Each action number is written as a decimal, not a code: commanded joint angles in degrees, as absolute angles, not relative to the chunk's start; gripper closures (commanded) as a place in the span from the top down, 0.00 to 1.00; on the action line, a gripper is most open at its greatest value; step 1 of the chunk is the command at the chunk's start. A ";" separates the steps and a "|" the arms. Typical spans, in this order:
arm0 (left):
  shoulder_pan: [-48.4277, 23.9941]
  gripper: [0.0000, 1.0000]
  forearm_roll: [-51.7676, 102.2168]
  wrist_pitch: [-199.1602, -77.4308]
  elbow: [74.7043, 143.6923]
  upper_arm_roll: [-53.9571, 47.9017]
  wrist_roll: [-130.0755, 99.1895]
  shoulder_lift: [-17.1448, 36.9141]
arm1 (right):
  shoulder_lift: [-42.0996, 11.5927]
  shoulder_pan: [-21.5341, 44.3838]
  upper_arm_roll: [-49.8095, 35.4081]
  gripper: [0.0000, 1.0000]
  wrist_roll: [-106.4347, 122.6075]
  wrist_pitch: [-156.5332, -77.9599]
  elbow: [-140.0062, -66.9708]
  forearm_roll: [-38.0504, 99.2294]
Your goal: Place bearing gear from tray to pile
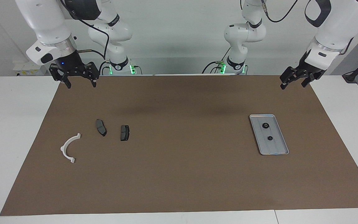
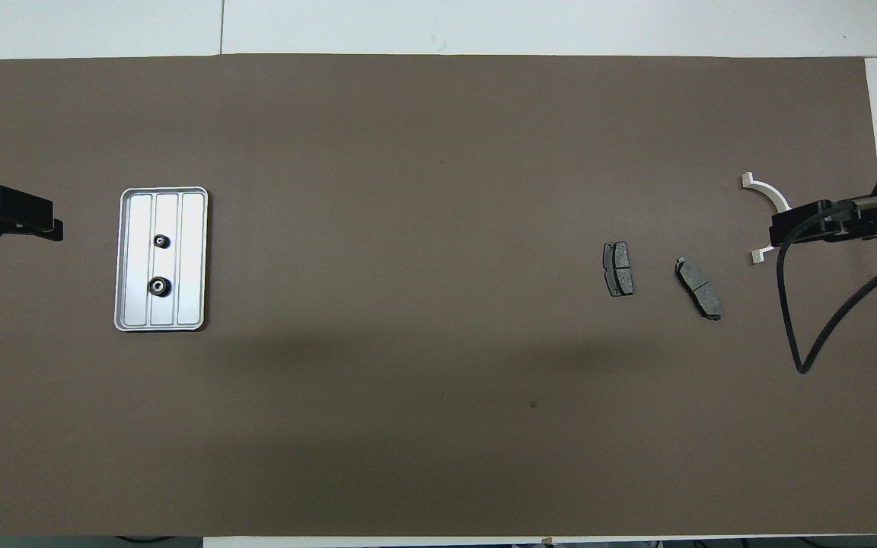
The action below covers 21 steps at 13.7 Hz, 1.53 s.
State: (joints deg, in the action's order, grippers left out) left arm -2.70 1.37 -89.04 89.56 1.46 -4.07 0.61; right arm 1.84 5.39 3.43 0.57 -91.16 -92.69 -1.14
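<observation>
Bearing gears, 2 of them, sit in the tray (image 1: 269, 134): one gear (image 1: 265, 125) nearer the robots, the other gear (image 1: 269, 138) farther from them, both on the tray's middle strip, apart from each other. We read the tray as the pickup spot, lying toward the left arm's end of the brown mat (image 1: 179, 174), at about 9 o'clock in the overhead view.

The pile sits toward the right arm's end, about 3 o'clock in the overhead view: a white bracket (image 1: 69, 147) and 2 dark pads, one pad (image 1: 101, 127) and another pad (image 1: 124, 133), all loose and not touching.

Left gripper (image 1: 294, 81) hangs over the mat edge near the tray, jaws spread, holding nothing. We judge it the arm suited to the pick, since the tray is at its end. Right gripper (image 1: 79, 79) hangs over the mat edge by the pile, jaws spread wide, empty, waiting.

Nothing moved to the pile yet; we judge the task not started.
</observation>
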 commanded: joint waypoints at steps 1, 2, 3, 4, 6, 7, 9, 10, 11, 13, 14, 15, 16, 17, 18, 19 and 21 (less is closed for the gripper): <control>-1.93 1.00 2.11 -89.12 89.21 0.97 -3.08 0.88 | 1.41 3.96 2.37 1.00 1.49 -89.82 -91.49 -0.88; -1.93 1.00 2.02 -88.86 89.21 0.97 -2.99 0.88 | 1.41 3.96 2.37 1.00 1.49 -89.82 -91.49 -0.88; -2.02 1.00 2.02 -88.77 89.21 1.05 -3.08 0.88 | 1.41 3.96 2.37 1.00 1.49 -89.82 -91.49 -0.88; -2.02 1.00 2.02 -88.51 89.12 1.05 -3.25 0.97 | 1.41 3.96 2.37 1.00 1.49 -89.82 -91.49 -0.88; -2.02 1.00 1.93 -87.81 88.77 1.49 -3.86 1.32 | 1.41 3.96 2.37 1.00 1.49 -89.82 -91.49 -1.05; -2.02 1.00 1.85 -87.45 89.03 0.97 -4.04 1.32 | 1.41 3.96 2.37 1.00 1.49 -89.82 -91.49 -1.05; -1.93 1.00 1.23 -91.90 90.69 1.58 -4.05 0.79 | 1.41 3.96 2.37 1.00 1.49 -89.82 -91.49 -1.05; -2.02 1.00 0.80 -96.37 94.36 1.49 -3.96 0.01 | 1.41 3.96 2.37 1.00 1.49 -89.82 -91.49 -1.05; -2.02 1.00 0.09 -100.33 98.57 1.49 -3.69 -0.70 | 1.49 3.96 2.37 1.00 1.49 -89.82 -91.49 -1.05; -1.93 1.00 -1.14 -106.15 103.95 1.58 -1.68 0.08 | 1.49 3.96 2.37 1.00 1.49 -89.82 -91.49 -0.88; -1.76 1.00 -1.58 -108.87 106.24 1.58 -1.32 0.35 | 1.49 3.96 2.37 1.00 1.49 -89.82 -91.49 -0.88; -1.32 1.00 -1.58 -112.12 108.96 1.58 -1.32 0.61 | 1.41 3.96 2.37 1.00 1.58 -89.82 -91.49 -0.79; -0.54 1.00 -1.67 -115.89 112.29 1.58 -1.23 0.62 | 1.41 3.96 2.37 1.00 1.58 -89.82 -91.49 -0.70; -0.27 1.00 -1.67 -119.58 114.93 1.58 -1.23 0.79 | 1.41 3.87 2.37 1.00 1.58 -89.82 -91.49 -0.79; -0.26 0.94 -1.67 -122.93 116.96 1.58 -1.23 1.23 | 1.49 3.87 2.37 1.00 1.76 -89.82 -91.58 -0.70; -0.18 0.84 -1.67 -125.22 118.55 1.58 -1.14 1.75 | 1.41 3.78 2.37 1.00 1.84 -89.82 -91.58 -0.79; 1.22 0.71 -1.67 -127.00 119.79 1.50 -1.06 2.80 | 1.41 3.78 2.37 1.00 2.02 -89.82 -91.67 -0.79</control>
